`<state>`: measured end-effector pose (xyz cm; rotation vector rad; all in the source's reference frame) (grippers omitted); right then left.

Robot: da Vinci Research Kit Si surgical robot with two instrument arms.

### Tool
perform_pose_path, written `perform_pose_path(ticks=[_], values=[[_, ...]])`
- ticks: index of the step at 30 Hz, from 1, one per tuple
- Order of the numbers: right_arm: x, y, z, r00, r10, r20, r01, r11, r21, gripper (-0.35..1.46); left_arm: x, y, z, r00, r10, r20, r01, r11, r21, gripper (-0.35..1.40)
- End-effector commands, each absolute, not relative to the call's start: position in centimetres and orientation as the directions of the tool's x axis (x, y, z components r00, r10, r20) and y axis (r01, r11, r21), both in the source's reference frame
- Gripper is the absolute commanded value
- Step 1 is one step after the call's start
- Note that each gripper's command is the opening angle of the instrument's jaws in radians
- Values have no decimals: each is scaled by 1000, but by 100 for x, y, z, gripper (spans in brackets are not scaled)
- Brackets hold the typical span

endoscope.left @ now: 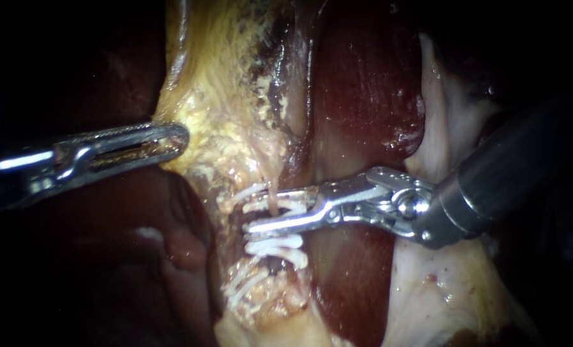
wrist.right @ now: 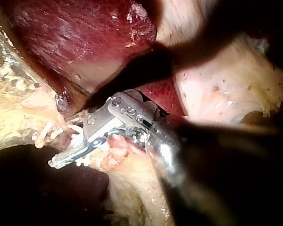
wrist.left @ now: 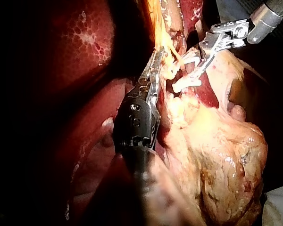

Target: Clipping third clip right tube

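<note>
- White clips (endoscope.left: 277, 245) lie stacked across the strand of tissue mid-scene in the endoscope view. One group is just under the right tool's lower jaw, and more white clip material lies lower, beside the yellow fat (endoscope.left: 222, 109).
- The right tool (endoscope.left: 267, 209) comes in from the right on a dark shaft with a metal wrist. Its jaws are apart with a clear gap, one above and one below the tube (endoscope.left: 273, 196).
- The tube is a thin pinkish strand running top to bottom, and it crosses the gap near the jaw tips. Can't tell which tube it is, left or right.
- A white clip piece (endoscope.left: 286, 207) sits between those jaws against the tube. Can't tell whether the jaws carry it or it sits on the tube.
- The left tool (endoscope.left: 178, 140) comes in from the left with its tip touching the edge of the yellow fat, well apart from the right tool. Can't tell whether it grips anything.
- The dark red liver (endoscope.left: 363, 83) lies behind the right tool, and pale tissue (endoscope.left: 440, 289) lies under its shaft.
- In the right wrist view, the right tool (wrist.right: 60, 143) is spread, with white clip bits (wrist.right: 78, 139) between and beside the jaws. The liver (wrist.right: 75, 33) is ahead.
- In the left wrist view, the left tool (wrist.left: 155, 59) lies along orange-yellow strands (wrist.left: 167, 49). The right tool (wrist.left: 203, 56) is ahead of it, over a white clip (wrist.left: 186, 84). The red liver (wrist.left: 85, 42) is alongside.
</note>
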<state>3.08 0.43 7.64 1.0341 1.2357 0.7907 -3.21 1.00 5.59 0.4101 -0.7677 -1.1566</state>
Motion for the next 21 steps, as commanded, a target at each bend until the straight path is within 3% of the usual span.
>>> perform_pose_path(ticks=[1, 3, 8, 21], values=[[307, 44, 765, 181, 915, -361, 50, 358, 932, 11, -321, 100, 559, 193, -925, 328, 661, 370, 653, -35], [302, 45, 768, 187, 914, -361, 27, 363, 931, -35, -321, 100, 559, 193, -925, 328, 661, 370, 653, -35], [292, 49, 775, 232, 904, -360, -70, 385, 920, -35, -322, 100, 559, 193, -925, 328, 661, 370, 653, -35], [292, 46, 775, 238, 902, -361, -72, 387, 919, -35, -322, 100, 559, 193, -925, 327, 661, 369, 653, -35]])
